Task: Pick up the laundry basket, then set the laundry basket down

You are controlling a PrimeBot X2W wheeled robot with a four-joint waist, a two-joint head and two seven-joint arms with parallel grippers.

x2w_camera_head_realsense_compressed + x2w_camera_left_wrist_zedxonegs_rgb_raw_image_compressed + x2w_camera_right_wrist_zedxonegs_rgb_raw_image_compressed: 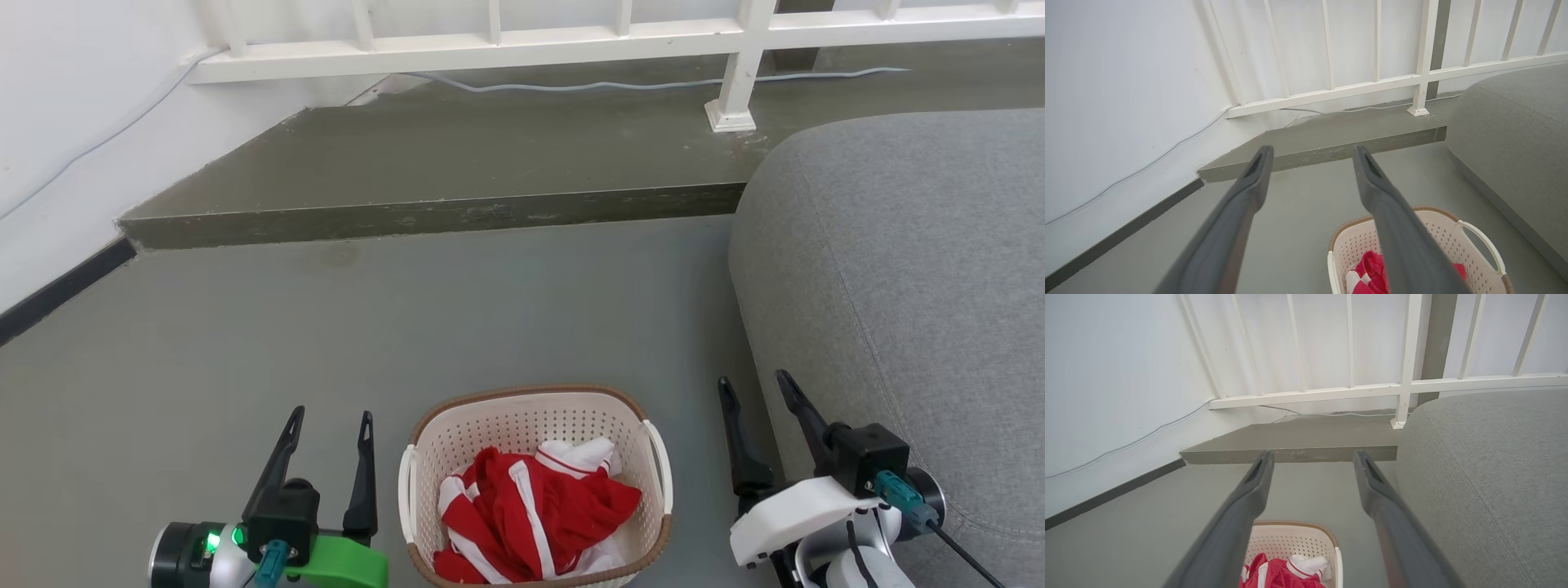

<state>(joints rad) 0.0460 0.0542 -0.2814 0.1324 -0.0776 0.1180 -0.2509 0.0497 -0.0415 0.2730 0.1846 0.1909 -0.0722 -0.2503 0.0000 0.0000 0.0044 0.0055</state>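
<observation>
The laundry basket [522,416] stands on the grey floor at the bottom middle of the head view: cream perforated plastic, brown woven-look rim, white side handles, with red and white cloth [535,510] inside. My left gripper [331,418] hovers open to its left, apart from the handle. On the other side my right gripper [755,385] is open too, apart from the basket. The left wrist view has the basket [1437,228] at lower right, behind the open left gripper [1312,153]. In the right wrist view the basket [1290,539] lies at the bottom, below the open right gripper [1312,457].
A grey sofa [898,269] fills the right side, close to my right gripper. A raised concrete step [441,216] crosses the floor ahead, with a white railing [735,73] and a thin cable on it. A white wall [73,122] closes the left.
</observation>
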